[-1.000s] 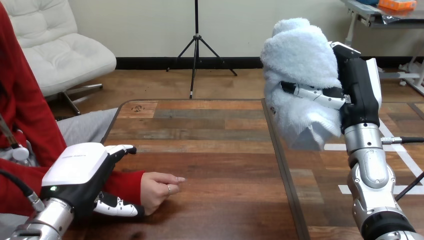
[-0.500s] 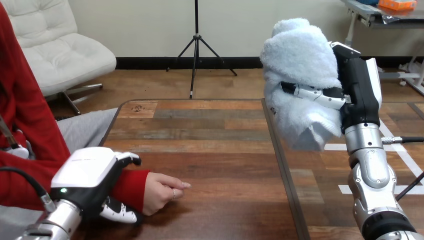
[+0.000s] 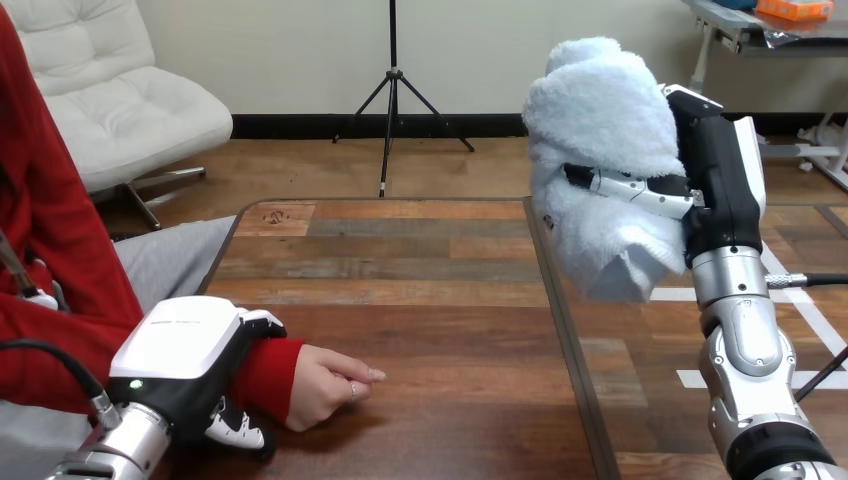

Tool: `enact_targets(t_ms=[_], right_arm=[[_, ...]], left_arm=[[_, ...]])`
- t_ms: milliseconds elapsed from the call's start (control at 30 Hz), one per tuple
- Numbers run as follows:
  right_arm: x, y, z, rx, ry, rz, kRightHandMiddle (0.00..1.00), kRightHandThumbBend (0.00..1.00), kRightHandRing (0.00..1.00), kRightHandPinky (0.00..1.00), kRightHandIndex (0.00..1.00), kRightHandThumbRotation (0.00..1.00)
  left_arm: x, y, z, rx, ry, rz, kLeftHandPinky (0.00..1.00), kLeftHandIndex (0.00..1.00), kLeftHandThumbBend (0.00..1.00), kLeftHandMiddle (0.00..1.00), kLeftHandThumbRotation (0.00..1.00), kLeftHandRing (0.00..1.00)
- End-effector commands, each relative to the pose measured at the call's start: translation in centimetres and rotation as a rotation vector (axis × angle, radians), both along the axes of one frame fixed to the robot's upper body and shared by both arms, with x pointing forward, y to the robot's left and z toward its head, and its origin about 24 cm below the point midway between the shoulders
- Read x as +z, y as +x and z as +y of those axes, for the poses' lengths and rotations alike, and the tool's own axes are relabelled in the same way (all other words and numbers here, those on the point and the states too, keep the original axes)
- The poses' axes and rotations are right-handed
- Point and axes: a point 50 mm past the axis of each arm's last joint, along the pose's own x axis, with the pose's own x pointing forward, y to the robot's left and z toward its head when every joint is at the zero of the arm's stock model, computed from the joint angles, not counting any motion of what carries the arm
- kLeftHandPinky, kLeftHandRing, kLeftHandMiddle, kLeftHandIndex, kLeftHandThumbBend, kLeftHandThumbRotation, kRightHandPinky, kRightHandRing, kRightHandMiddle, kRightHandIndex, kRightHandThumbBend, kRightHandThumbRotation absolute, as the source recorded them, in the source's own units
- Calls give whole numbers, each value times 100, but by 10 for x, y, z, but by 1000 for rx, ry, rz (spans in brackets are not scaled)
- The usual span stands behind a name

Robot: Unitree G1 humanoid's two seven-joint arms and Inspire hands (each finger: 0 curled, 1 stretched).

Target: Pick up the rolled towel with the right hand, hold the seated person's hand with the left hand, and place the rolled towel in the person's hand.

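Fingers (image 3: 625,187) of right hand (image 3: 715,170) curl round rolled towel (image 3: 600,120).

pale plain wall (image 3: 300,50) at the back, black skirting (image 3: 300,126) along its foot; wood-plank floor (image 3: 310,165) below it, with white tape lines (image 3: 800,305) on the tabletop at the right; white tufted armchair (image 3: 120,100) on a metal base at the left; black tripod (image 3: 392,90) standing near the wall, mid-view; grey table (image 3: 735,30) in the top right corner, an orange box (image 3: 793,9) on it; nearest, a tabletop (image 3: 420,290) of mixed brown planks with a dark rim and rounded corner
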Motion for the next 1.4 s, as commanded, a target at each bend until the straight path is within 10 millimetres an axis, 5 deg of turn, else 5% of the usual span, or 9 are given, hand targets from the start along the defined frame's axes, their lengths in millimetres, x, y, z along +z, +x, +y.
enact_targets(t_ms=[0,767,1367], right_arm=[[28,6,-6,-17,-1,-106,37,81,30,25,41,0],[27,6,-5,-9,9,-105,37,81,29,24,41,0],[27,6,-5,-8,1,-106,36,81,29,24,41,0]], left_arm=[[17,15,1,-8,33,-75,71,70,97,75,1,74],[16,14,0,-7,59,-113,65,65,97,70,0,69],[15,13,-1,-3,7,-198,42,54,73,54,0,49]])
